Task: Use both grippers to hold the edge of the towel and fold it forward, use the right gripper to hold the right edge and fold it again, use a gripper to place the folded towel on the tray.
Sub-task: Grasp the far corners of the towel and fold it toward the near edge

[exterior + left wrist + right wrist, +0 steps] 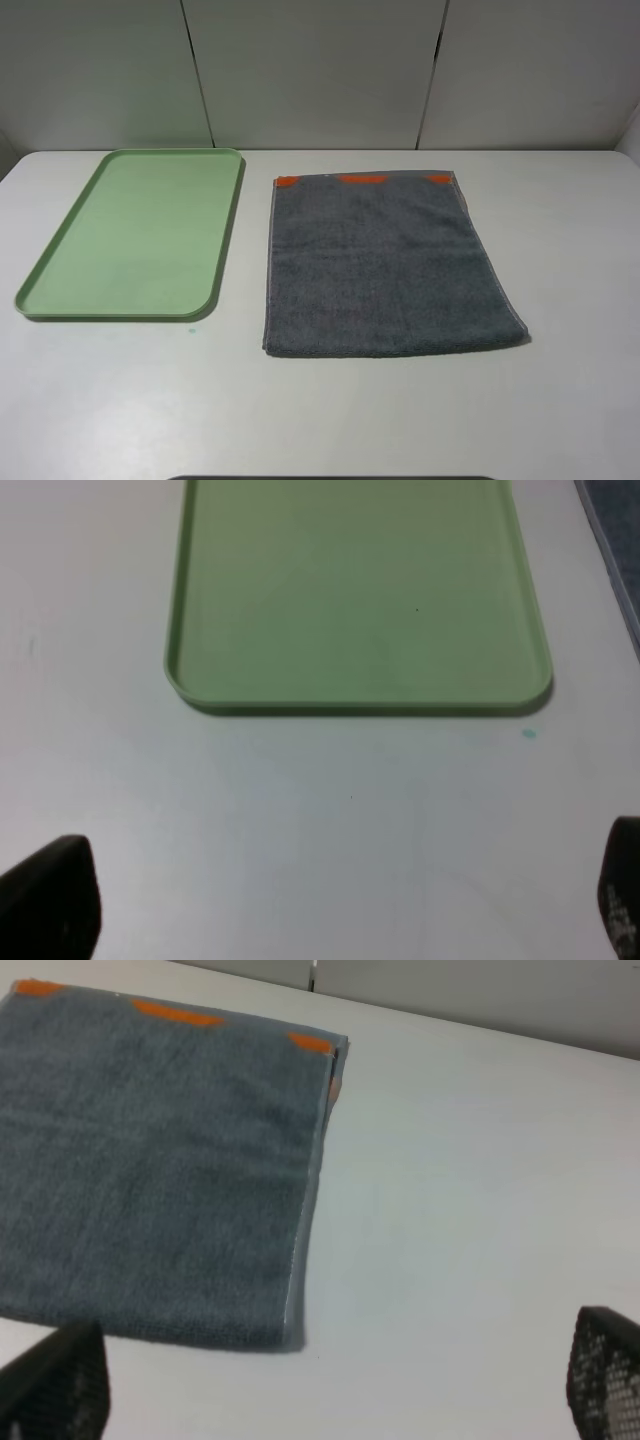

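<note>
A grey towel (385, 265) with orange marks along its far edge lies flat on the white table, right of centre; it looks folded once, with a thick near edge. It also shows in the right wrist view (160, 1160). A light green tray (135, 235) lies to its left and shows in the left wrist view (355, 590). My left gripper (330, 900) is open above bare table in front of the tray. My right gripper (330, 1380) is open above the table by the towel's near right corner. Neither gripper shows in the exterior view.
The white table (560, 400) ends at a pale panelled wall (320, 70) at the back. A small blue speck (191, 331) lies by the tray's near right corner. A sliver of the towel's edge (615, 550) shows in the left wrist view.
</note>
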